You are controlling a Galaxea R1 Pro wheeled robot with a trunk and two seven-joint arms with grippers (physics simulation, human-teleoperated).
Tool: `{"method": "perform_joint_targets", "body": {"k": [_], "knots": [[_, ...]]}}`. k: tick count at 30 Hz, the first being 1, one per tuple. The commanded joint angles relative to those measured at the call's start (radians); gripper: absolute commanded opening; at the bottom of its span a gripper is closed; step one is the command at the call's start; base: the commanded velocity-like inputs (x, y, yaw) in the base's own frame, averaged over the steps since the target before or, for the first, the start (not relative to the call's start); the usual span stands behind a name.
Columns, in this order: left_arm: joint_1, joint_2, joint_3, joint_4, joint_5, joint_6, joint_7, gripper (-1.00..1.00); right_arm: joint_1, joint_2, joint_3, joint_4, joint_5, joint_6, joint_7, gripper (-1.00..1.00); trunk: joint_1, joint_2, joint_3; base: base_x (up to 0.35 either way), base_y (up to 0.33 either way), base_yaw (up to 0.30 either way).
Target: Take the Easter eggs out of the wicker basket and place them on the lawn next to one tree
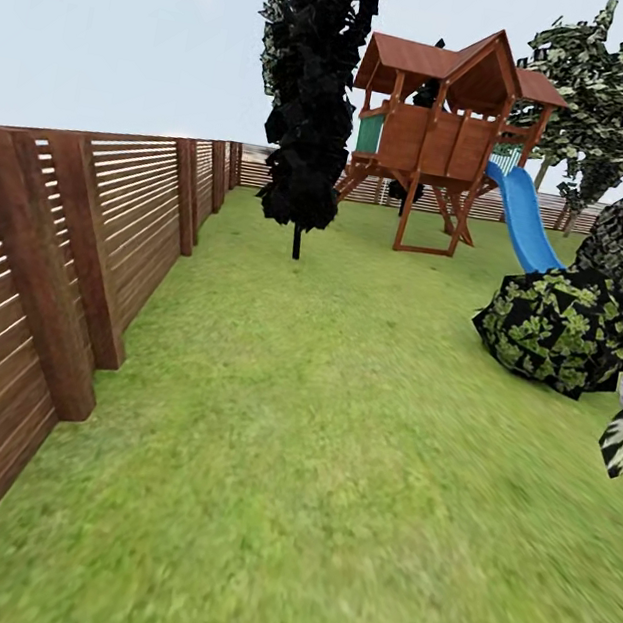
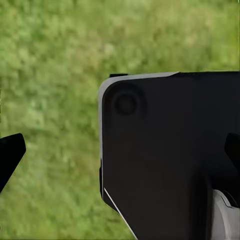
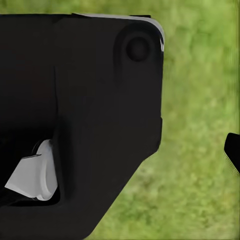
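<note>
Hanging over the lawn (image 2: 55,65), each wrist view shows a black robot body panel (image 2: 170,155) above blurred grass and a dark fingertip at the frame edge, so whether either gripper is spread or pressed together cannot be told. In the head view, the lawn stretches ahead beside the slatted fence (image 1: 70,241), past speckled bushes (image 1: 562,328) to an all-black tree (image 1: 312,99), a wooden playhouse (image 1: 445,121) with a blue slide (image 1: 524,220), and upright pale-trunked trees (image 1: 611,98).

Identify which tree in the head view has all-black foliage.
The tall narrow tree standing on the lawn left of the playhouse; the trees at far right are speckled whitish-green.
</note>
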Motion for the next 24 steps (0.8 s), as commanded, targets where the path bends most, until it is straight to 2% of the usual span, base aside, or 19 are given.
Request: {"method": "perform_joint_targets", "body": {"k": [1, 24], "knots": [[0.0, 0.0, 0.0, 0.0, -0.001, -0.003, 0.001, 1.0, 0.0, 0.0, -0.001, -0.001, 0.001, -0.002, 0.0, 1.0, 0.001, -0.002, -0.002, 0.336, 0.0, 0.0], [0.0, 0.0, 0.002, 0.0, -0.001, -0.003, 0.001, 1.0, 0.0, 0.0, -0.001, -0.001, 0.001, -0.002, 0.0, 1.0, 0.001, -0.002, -0.002, 0.336, 0.0, 0.0]]}}
